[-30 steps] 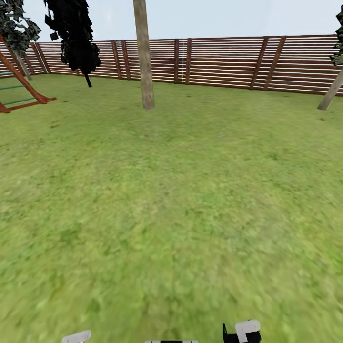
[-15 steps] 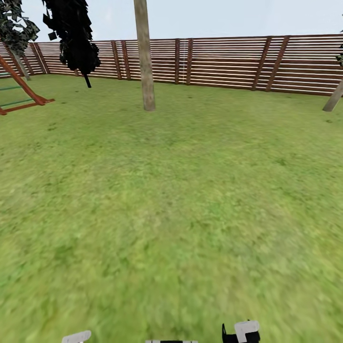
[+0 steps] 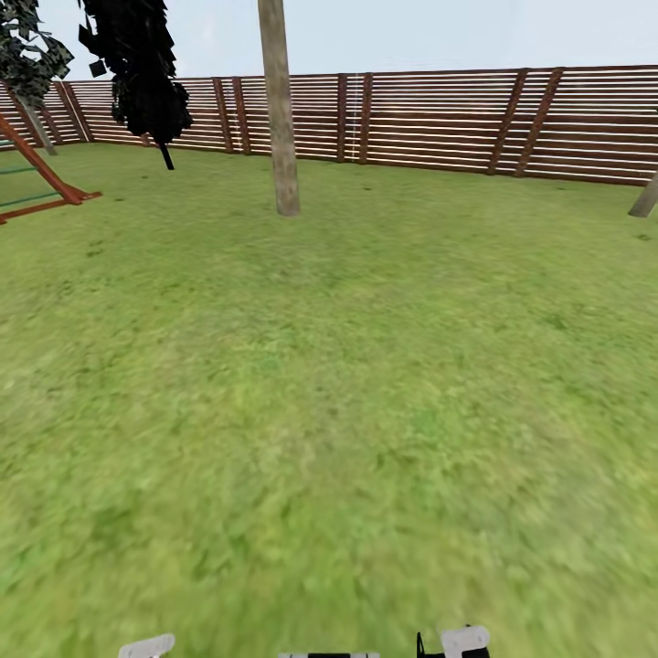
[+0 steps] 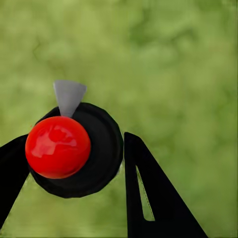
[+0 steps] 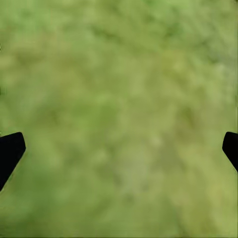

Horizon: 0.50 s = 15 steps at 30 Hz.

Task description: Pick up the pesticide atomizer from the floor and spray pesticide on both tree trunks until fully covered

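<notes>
In the left wrist view my left gripper (image 4: pixel 77 139) is shut on the pesticide atomizer (image 4: pixel 58 147), which has a round black body, a glossy red ball on top and a grey nozzle. Blurred grass lies below it. My right gripper (image 5: pixel 124 144) is open over bare grass, with only its black fingertips (image 5: pixel 10 151) showing. In the head view one thick grey-brown tree trunk (image 3: pixel 279 110) rises straight ahead on the lawn, far off. The foot of a second trunk (image 3: pixel 645 199) leans in at the right edge. I see no white specks on either trunk.
A brown slatted fence (image 3: pixel 439 119) closes the back of the lawn (image 3: pixel 329 384). A red wooden frame (image 3: pixel 41 174) stands at the far left. A thin dark-leaved tree (image 3: pixel 137 64) grows near the fence, and another stands in the corner (image 3: pixel 27 55).
The whole head view has shifted as the robot rolls forward. The centre trunk sits slightly lower and the right trunk has slid further toward the right edge. Both grippers hold as before.
</notes>
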{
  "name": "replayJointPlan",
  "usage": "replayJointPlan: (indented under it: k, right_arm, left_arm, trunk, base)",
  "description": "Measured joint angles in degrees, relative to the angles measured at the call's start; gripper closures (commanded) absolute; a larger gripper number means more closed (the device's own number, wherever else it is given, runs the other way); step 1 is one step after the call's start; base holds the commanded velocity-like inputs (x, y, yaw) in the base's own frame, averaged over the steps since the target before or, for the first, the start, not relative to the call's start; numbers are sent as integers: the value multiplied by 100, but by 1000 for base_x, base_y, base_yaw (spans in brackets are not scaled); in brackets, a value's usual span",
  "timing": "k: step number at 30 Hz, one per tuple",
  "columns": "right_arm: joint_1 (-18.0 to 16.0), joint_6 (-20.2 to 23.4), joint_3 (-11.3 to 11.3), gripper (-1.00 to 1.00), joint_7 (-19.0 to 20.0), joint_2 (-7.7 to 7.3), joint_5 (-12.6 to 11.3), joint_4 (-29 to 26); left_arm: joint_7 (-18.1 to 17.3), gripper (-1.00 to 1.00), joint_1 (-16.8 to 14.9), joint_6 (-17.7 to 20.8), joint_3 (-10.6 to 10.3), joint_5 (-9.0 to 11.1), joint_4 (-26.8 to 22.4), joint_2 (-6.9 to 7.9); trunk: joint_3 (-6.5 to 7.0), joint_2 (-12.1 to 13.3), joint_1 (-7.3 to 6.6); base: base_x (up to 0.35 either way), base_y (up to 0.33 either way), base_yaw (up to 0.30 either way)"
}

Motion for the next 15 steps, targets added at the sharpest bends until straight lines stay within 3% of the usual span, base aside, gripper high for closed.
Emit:
replayJointPlan:
  k: [13, 15]
  right_arm:
    - [4, 0, 9, -100, 0, 16, 0, -5]
    - [4, -4, 12, -100, 2, 83, 3, -6]
  left_arm:
    - [0, 100, 0, 0, -1, -1, 0, 0]
    - [0, 100, 0, 0, -1, -1, 0, 0]
  trunk:
    - [0, 0, 0]
    - [0, 0, 0]
  base:
    - [336, 94, 0]
    - [336, 94, 0]
